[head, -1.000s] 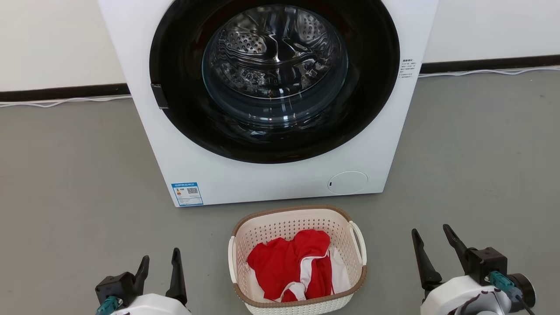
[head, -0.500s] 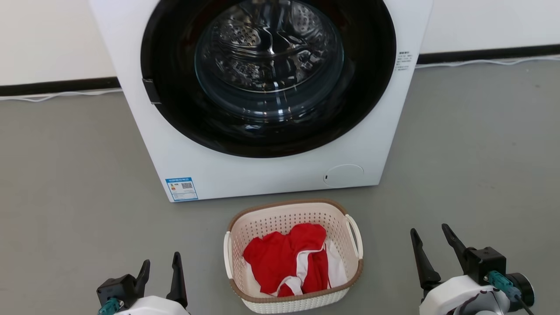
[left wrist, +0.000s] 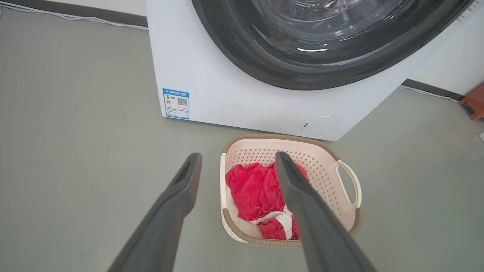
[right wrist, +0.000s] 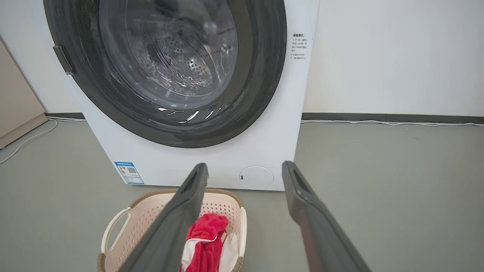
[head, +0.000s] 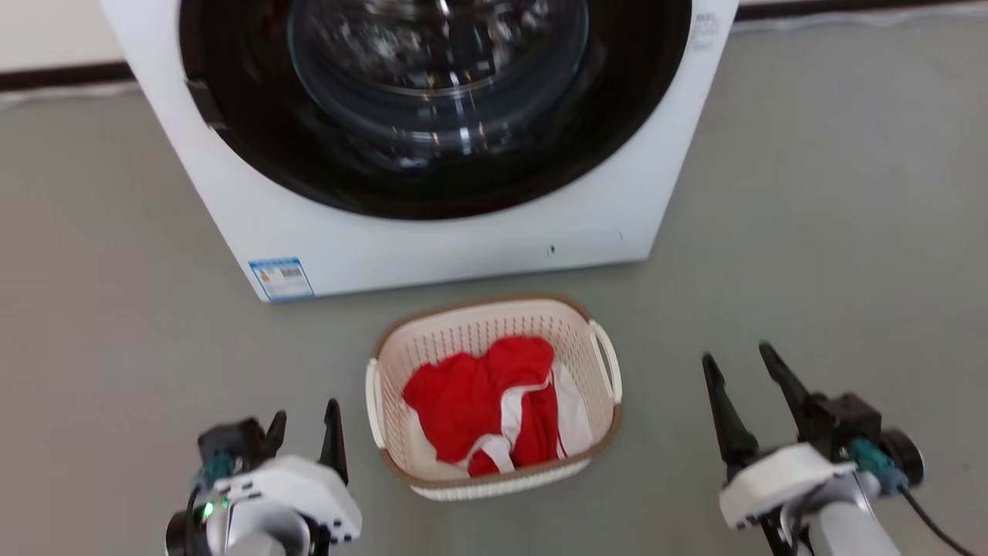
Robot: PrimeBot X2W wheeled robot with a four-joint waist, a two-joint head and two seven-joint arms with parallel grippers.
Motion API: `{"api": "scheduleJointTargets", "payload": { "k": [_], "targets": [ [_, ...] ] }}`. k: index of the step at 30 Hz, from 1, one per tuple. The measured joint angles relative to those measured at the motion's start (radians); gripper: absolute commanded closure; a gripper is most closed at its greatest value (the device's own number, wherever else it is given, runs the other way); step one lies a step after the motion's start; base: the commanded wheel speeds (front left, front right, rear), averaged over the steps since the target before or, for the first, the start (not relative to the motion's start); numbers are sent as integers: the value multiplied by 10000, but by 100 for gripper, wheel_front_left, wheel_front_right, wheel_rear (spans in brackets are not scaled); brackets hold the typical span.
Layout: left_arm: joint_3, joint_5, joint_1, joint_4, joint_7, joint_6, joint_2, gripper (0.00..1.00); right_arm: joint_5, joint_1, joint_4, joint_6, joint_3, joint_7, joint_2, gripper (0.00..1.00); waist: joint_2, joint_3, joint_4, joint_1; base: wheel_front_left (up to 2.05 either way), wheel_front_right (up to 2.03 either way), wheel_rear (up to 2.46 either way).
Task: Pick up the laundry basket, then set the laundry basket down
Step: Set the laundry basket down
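Laundry basket sits flat on the grey floor, on the near side of the washing machine, close to its front panel but not touching. Not picked up yet.

Left claw hangs near and left of the basket, fingers spread wide, holding nothing. Right claw is out to the right, well apart from the basket, also spread wide and empty. Both point toward the far side. The basket lies between them, closer to the left one. My read: the arms flank it so each can go for a side loop, the left handle and the right handle. Wide jaws fit that, ready to close on a loop or the brown rim.

Contents: a crumpled red garment with white trim fills most of the bottom. A bit of white cloth shows under it on the right. The load sits below the rim, nothing hanging over, so it likely won't snag on a lift.

The machine door looks shut, and the drum behind the glass looks empty.
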Motion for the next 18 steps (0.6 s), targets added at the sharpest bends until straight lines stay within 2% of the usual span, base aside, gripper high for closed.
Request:
{"api": "scheduleJointTargets", "payload": {
  "k": [8, 18],
  "targets": [
    [-61, -86, -1581, 1553, 604, -2, -8, 0, 94, -663, -378, 0, 219, 0, 56, 0, 0, 1132, -323, 0, 0, 0, 0],
    [-56, -88, -3641, 3593, 945, 92, 270, 0, 190, -1574, -872, 0, 462, 0, 146, 0, 0, 2932, -903, 0, 0, 0, 0]
  ]
}}
